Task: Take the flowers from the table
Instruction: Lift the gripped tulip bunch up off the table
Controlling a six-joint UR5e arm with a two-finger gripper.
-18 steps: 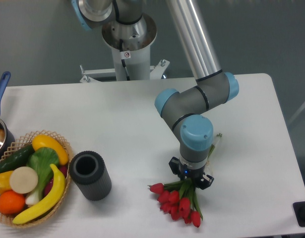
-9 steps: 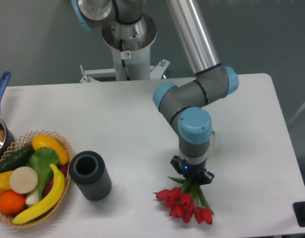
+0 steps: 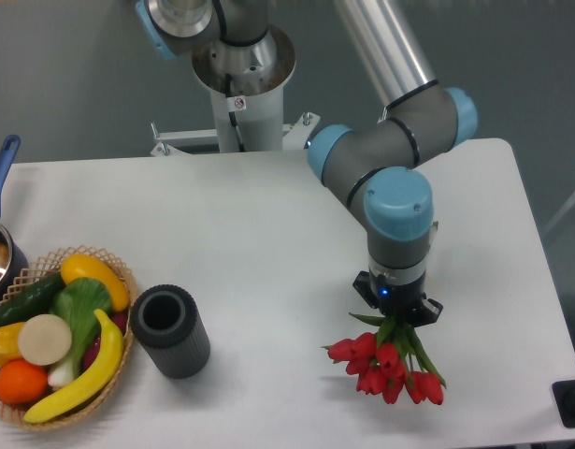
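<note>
Single fixed cam, mounted high, opposite robot base, looking down at steep angle across table (image 3: 222,234). Arm pedestal (image 3: 240,103) at top centre, far edge. Mid-range framing: most of tabletop in view, near edge cut by bottom border, left edge cut too. Wicker basket (image 3: 119,271) cropped at lower left, pot handle (image 3: 1,168) at left border. Grey floor beyond far edge. No second view, so no overlap.

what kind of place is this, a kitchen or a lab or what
Most likely a robotics lab or test bench, not a kitchen: a robot arm on a pedestal works over a plain white table, with staged props such as a basket of toy produce and red flowers.
</note>
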